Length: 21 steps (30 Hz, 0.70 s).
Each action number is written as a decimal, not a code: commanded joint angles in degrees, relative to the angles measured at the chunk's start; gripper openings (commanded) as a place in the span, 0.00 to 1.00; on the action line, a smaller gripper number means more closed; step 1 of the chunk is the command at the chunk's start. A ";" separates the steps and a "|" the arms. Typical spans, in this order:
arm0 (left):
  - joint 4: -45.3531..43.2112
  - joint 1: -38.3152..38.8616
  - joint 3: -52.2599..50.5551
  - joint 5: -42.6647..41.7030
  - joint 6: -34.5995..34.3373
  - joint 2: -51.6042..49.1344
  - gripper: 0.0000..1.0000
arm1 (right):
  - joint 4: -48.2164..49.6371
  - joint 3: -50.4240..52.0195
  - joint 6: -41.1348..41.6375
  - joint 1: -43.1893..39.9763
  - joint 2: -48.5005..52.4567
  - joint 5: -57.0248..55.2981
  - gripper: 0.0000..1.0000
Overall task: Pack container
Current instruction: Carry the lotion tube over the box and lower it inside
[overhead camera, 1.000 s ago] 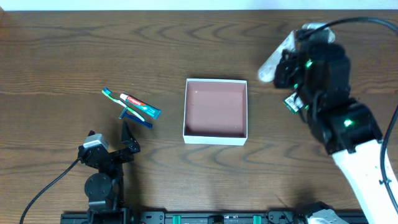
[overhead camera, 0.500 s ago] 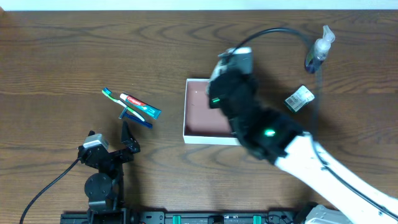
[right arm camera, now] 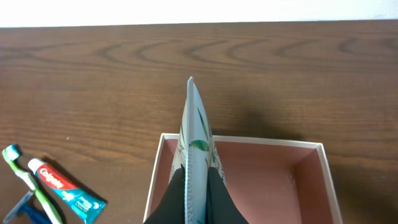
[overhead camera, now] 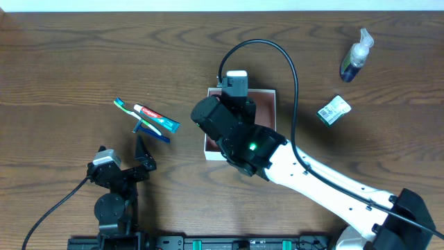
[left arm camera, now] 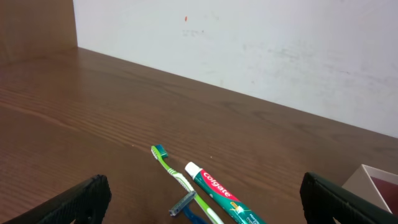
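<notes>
The container [overhead camera: 268, 112] is a shallow square box with white walls and a pink-brown inside, mid-table and largely covered by my right arm. My right gripper [overhead camera: 232, 111] is shut on a white tube with green leaf print [right arm camera: 194, 134], held on edge above the container's left part [right arm camera: 273, 180]. A green toothbrush [overhead camera: 127, 110], a toothpaste tube [overhead camera: 157, 119] and a blue razor [overhead camera: 150, 130] lie left of the container. My left gripper [overhead camera: 123, 157] is open and empty, near the front edge, with these toiletries [left arm camera: 217, 194] ahead of it.
A spray bottle [overhead camera: 354, 54] and a small green-and-white packet [overhead camera: 334, 111] lie at the far right. A white wall [left arm camera: 249, 37] borders the table's far edge. The right arm's cable [overhead camera: 291, 69] arcs over the container.
My right arm swung from the far right across to the container, carrying the white tube. The bottle and small packet came into view. The left arm has not moved.
</notes>
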State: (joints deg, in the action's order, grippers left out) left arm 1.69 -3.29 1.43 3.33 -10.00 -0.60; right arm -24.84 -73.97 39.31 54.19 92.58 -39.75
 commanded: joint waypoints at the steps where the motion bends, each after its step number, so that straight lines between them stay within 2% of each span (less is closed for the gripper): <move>1: 2.12 -0.24 -1.20 0.50 1.18 0.26 0.98 | 1.09 -1.25 3.58 0.24 0.59 -3.74 0.01; 21: 2.12 -0.24 -1.20 0.50 1.18 0.26 0.98 | 5.64 -1.25 4.98 -0.22 4.94 -3.10 0.01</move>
State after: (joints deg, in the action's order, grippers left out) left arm 1.69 -3.29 1.43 3.33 -10.00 -0.60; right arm -20.38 -73.97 43.16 54.17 97.84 -40.10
